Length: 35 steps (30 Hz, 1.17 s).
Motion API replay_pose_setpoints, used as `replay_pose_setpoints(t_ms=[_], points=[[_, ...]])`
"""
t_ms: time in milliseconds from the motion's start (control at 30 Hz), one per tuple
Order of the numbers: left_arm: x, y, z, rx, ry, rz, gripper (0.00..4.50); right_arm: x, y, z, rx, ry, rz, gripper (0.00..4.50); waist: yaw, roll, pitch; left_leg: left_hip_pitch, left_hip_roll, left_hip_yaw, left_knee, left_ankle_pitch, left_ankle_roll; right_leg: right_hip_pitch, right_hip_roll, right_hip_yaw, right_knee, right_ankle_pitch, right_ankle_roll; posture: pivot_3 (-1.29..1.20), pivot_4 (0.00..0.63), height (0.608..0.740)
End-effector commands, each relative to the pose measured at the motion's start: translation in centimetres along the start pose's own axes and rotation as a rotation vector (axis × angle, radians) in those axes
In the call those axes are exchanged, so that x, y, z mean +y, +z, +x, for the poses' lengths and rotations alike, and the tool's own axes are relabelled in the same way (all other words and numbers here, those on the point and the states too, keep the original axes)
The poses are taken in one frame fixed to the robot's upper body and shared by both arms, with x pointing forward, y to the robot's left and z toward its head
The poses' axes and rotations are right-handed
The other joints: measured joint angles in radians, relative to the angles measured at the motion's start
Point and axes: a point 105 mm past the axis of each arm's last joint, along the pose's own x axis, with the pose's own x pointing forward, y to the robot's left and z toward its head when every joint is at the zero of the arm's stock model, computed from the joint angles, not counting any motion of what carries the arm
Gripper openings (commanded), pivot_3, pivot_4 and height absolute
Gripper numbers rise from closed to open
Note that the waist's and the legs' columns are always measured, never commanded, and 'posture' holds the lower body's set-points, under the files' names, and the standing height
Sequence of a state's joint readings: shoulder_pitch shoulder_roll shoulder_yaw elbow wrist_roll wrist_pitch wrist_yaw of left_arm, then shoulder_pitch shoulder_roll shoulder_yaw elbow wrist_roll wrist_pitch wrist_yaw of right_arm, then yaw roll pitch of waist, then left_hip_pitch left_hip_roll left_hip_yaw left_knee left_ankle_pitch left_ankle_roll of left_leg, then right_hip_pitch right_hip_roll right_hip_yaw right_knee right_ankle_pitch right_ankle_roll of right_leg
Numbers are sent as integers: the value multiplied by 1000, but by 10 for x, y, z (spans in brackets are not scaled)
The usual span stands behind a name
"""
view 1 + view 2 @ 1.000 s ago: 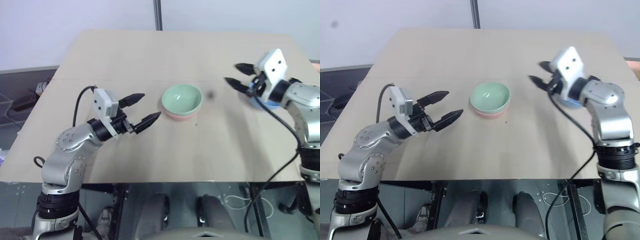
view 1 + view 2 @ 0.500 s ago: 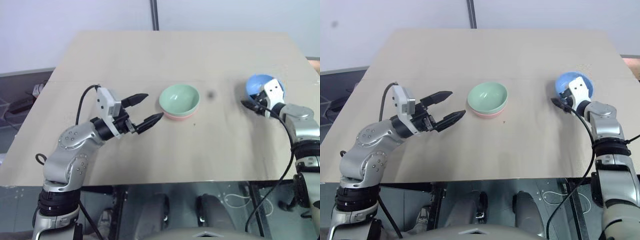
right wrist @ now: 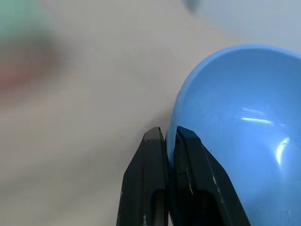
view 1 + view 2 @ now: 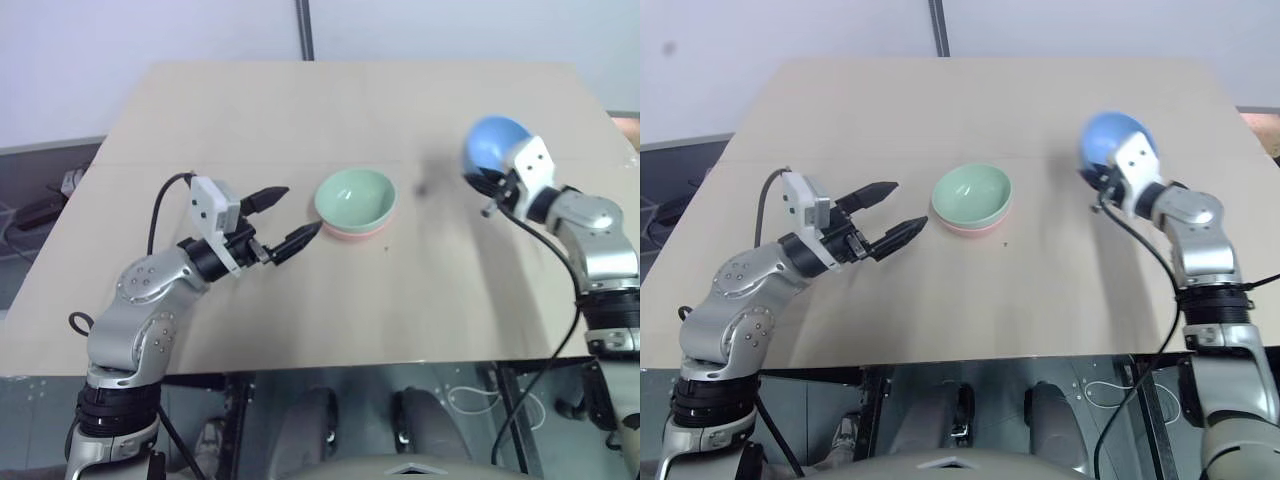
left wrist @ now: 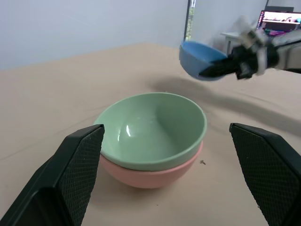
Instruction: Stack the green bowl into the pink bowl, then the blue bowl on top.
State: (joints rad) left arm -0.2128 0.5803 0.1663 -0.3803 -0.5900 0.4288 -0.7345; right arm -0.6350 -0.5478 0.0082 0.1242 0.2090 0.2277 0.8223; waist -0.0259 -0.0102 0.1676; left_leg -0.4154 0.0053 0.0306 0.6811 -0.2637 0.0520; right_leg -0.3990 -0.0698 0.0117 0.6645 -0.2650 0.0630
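The green bowl (image 4: 354, 196) sits nested in the pink bowl (image 4: 352, 233) at the middle of the table; both are also close up in the left wrist view, green bowl (image 5: 153, 127) over pink bowl (image 5: 150, 173). My left gripper (image 4: 281, 219) is open, just left of the stack and apart from it. At the table's right, the blue bowl (image 4: 492, 145) hangs tilted above the surface, with my right gripper (image 4: 490, 195) shut on its rim. In the right wrist view the fingers (image 3: 157, 155) pinch the blue bowl's (image 3: 244, 127) edge.
The tan table (image 4: 300, 110) spreads wide behind and in front of the stack. A vertical pole (image 4: 303, 30) stands behind the far edge. A small dark mark (image 4: 421, 188) lies on the table between the stack and the blue bowl.
My right gripper went to the blue bowl, shut on its rim and lifted it off the table toward the stack. My left gripper stayed open in place.
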Motion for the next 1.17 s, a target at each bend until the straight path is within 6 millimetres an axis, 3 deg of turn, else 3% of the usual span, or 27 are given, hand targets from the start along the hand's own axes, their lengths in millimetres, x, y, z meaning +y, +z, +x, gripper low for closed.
replay_pose_setpoints(t_ms=[33, 133, 233, 267, 333, 400, 433, 467, 600, 733, 833, 867, 1000, 1167], points=[[7, 10, -5, -27, 38, 44, 4500, 50, 54, 23, -158, 188, -21, 19, 4, 0, 0, 0, 0, -1, 0, 0, 0, 0, 0, 0, 0, 0, 0, 0, 150, 740], [8, 9, -7, -24, 49, 44, 4500, 73, 63, 41, -175, 240, -19, 19, 13, -1, 0, 0, -1, -1, 0, 0, 0, 1, -1, -2, 0, 0, 0, 0, 150, 740], [7, 9, -9, -22, 58, 49, 4500, 92, 45, 59, -113, 306, -21, 19, 20, -1, 0, -1, -3, -4, 0, 0, 0, 1, -2, -4, -1, 0, 0, 0, 150, 740], [6, 10, -10, -23, 63, 48, 4500, 94, 39, 62, -97, 313, -25, 890, 21, -1, 0, -1, -4, -4, 0, 0, 0, 1, -2, -5, -2, 0, 0, 0, 150, 740], [6, 9, -12, -21, 70, 49, 4500, 94, 33, 64, -83, 314, -38, 1683, 21, -1, 0, -1, -4, -5, 0, 0, 0, 2, -3, -6, -2, 0, 0, 0, 150, 740], [6, 7, -14, -8, 82, 59, 4500, 89, 41, 61, -113, 289, -36, 2748, 17, -1, 0, -1, -4, -5, 0, 0, 0, 2, -3, -6, -2, 0, 0, 0, 150, 740], [7, 6, -15, 1, 99, 83, 4500, 86, 46, 57, -129, 283, -28, 3136, 15, -1, 0, -1, -4, -5, 0, 0, 0, 2, -3, -6, -2, 0, 0, 0, 150, 740], [9, 5, -15, 11, 121, 114, 4500, 84, 51, 53, -143, 279, -28, 3136, 14, -1, 0, -1, -3, -5, 0, 0, 0, 2, -3, -6, -2, 0, 0, 0, 150, 740], [10, 3, -15, -9, 156, 131, 4500, 78, 72, 29, -237, 247, 2, 3136, 16, -1, 0, -1, -3, -5, -1, 0, -1, 1, -3, -6, -2, 0, 0, 0, 150, 740], [11, 1, -22, -66, 172, 137, 4500, 68, 70, -6, -225, 184, 32, 3136, 17, -1, 0, -1, -3, -6, -1, 0, 0, 2, -5, -5, -3, 0, 0, 0, 150, 740], [11, -2, -32, -50, 151, 94, 4500, 58, 49, -34, -141, 124, 39, 4003, 21, -1, 0, -1, -3, -7, -2, 0, 0, 3, -6, -5, -4, 0, 0, 0, 150, 740], [12, -3, -35, -39, 145, 86, 4500, 53, 38, -45, -106, 81, 38, 4478, 19, -1, 0, -1, -3, -7, -2, 0, 0, 3, -7, -5, -4, 0, -1, 0, 150, 740], [15, -12, -51, 48, 156, 67, 4500, 48, -1, -91, 56, 44, 65, 4478, 17, -1, 0, 0, -3, -6, -3, -2, 3, 3, -7, -4, -4, 0, -1, 0, 150, 740], [13, -14, -71, 119, 104, 29, 4500, 38, -7, -135, 130, -15, 89, 4478, 12, 0, 0, 0, -3, -6, -4, -3, 4, 3, -7, -3, -4, 0, -1, 0, 150, 740]])
